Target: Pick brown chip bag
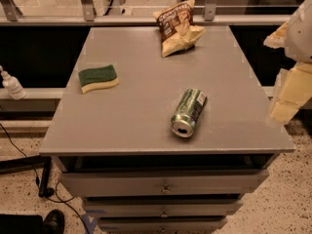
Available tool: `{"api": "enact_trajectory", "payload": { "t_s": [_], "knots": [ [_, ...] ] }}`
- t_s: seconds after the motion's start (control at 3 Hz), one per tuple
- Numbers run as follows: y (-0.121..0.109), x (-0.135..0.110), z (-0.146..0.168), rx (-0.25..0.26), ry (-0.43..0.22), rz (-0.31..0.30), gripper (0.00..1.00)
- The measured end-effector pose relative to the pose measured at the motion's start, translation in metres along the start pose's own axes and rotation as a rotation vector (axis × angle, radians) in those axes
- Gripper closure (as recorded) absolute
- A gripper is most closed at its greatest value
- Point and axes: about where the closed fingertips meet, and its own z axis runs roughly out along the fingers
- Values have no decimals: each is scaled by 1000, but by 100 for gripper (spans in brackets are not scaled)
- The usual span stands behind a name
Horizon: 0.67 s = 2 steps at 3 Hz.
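The brown chip bag (178, 27) lies at the far edge of the grey table (141, 121), right of centre. Its upper panel is dark brown with pale printing and its lower part is tan-yellow and crumpled. My gripper (284, 101) hangs at the right edge of the view, past the table's right side and level with its front half. It is well short of the bag and to its right, and touches nothing.
A green metal can (188, 112) lies on its side near the table's front right, open end toward me. A green-and-yellow sponge (98, 78) lies at the left. Drawers (163, 186) sit under the tabletop. A small white bottle (11, 85) stands on a ledge at far left.
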Motion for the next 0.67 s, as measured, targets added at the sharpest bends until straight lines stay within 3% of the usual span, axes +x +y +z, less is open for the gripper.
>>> {"api": "enact_trajectory", "payload": {
  "t_s": [0.67],
  "knots": [
    [-8,-1,4,9,-32,21,0]
  ]
}}
